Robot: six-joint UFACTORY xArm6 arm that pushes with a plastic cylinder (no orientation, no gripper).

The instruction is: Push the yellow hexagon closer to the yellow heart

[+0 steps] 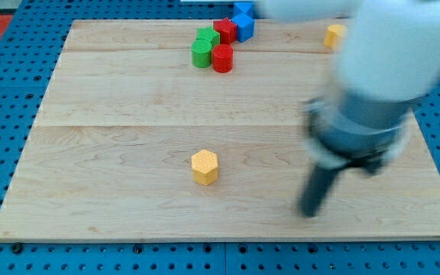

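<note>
We judged the light, rigid yellow hexagon (pixel 205 166) would slide easily, our gripperless bare tip (pixel 308 211) standing clear to its right.

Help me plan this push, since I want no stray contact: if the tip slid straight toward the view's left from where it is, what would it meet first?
Probably nothing: my tip sits lower in the view than the yellow hexagon, so a leftward slide looks likely to pass beneath it, though motion blur leaves that uncertain.

Single camera, high at the view's bottom edge, angled down, whole wooden board (pixel 128 153) framed
</note>
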